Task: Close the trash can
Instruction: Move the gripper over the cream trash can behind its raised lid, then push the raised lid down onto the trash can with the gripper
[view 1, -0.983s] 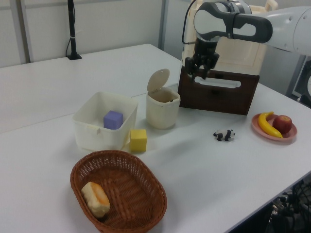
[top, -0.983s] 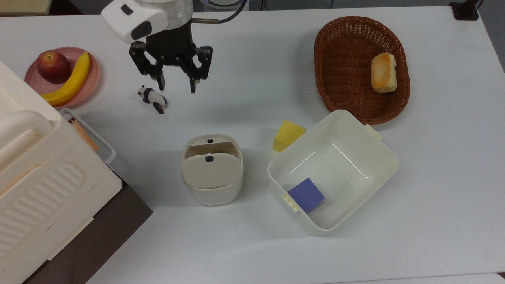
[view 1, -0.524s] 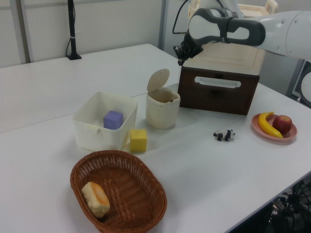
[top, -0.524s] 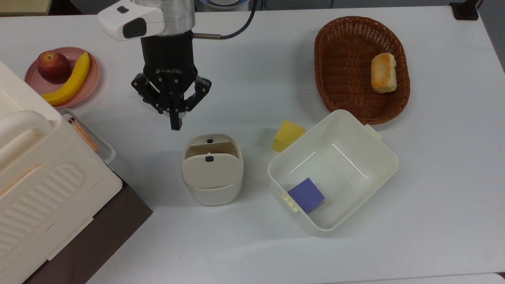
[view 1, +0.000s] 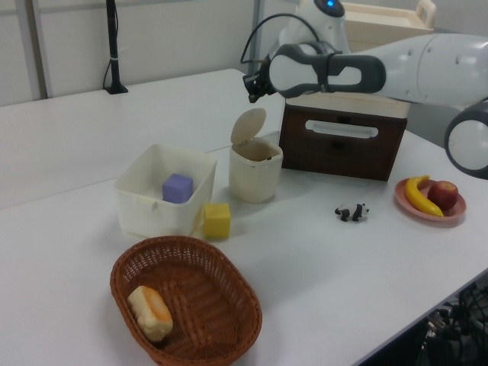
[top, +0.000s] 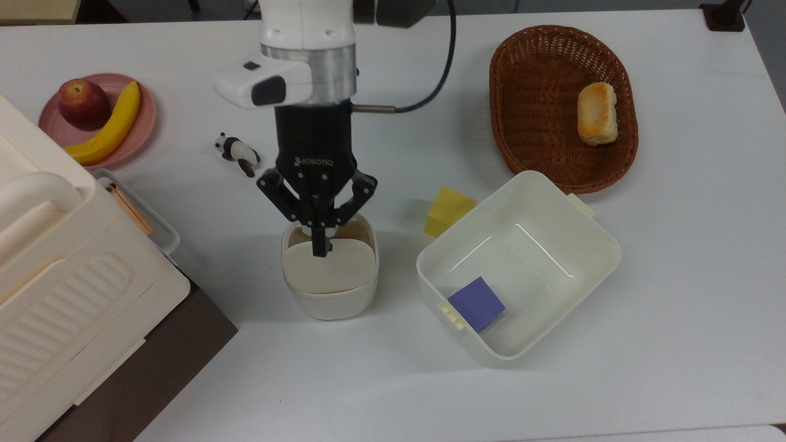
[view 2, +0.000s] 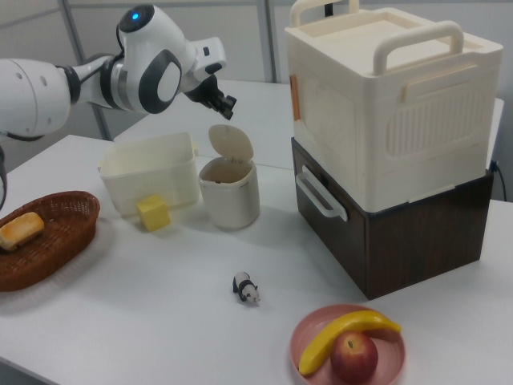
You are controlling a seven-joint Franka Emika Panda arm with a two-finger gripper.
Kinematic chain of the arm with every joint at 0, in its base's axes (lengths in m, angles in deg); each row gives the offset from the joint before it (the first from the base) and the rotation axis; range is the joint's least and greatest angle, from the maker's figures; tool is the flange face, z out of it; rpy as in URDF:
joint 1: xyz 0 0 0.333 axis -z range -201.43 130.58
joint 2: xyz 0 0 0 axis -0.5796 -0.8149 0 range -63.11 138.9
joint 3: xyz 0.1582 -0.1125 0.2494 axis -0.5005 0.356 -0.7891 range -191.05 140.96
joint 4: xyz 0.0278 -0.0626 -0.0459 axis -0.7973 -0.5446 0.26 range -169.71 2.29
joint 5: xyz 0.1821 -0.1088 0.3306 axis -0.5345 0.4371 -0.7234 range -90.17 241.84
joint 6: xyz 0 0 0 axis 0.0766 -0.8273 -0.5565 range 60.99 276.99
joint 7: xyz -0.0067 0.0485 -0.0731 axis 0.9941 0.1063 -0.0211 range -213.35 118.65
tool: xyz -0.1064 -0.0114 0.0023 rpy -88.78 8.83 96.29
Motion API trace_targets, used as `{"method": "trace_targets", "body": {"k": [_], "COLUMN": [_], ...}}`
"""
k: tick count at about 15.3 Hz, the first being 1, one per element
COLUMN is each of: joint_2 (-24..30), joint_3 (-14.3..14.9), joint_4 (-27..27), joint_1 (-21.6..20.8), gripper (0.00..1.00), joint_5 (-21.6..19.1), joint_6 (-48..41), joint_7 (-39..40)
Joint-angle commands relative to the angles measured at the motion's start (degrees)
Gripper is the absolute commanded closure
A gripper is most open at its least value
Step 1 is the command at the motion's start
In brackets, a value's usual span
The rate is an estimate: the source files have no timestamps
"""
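Cream trash can point(top: 330, 288) stands mid-tabletop point(top: 393, 393) beside the lidless tub point(top: 589, 227), beige lid point(view 1: 248, 126) upright on its hinge. Tool point(top: 320, 248), fingers clenched together and holding nothing, hovers above the lid, likely placed to push it down.
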Motion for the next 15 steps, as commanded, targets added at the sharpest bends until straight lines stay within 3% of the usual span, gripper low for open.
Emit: {"method": "trace_targets", "body": {"k": [1,4,10,15], "joint_2": [-4.51,-3.91,-0.56,-2.58], "joint_3": [0.63,0.63,0.36,0.45], "joint_4": [5.09,4.57,2.37,-0.7], "joint_1": [-0.98,-0.81,-0.28,-0.72], "gripper": [1.0,1.0,1.0,1.0], "joint_5": [3.75,4.82,3.5,2.79], "joint_6": [1.04,0.08,-16.87,-17.68], "joint_7": [-4.71,-4.1,4.6,5.04]}}
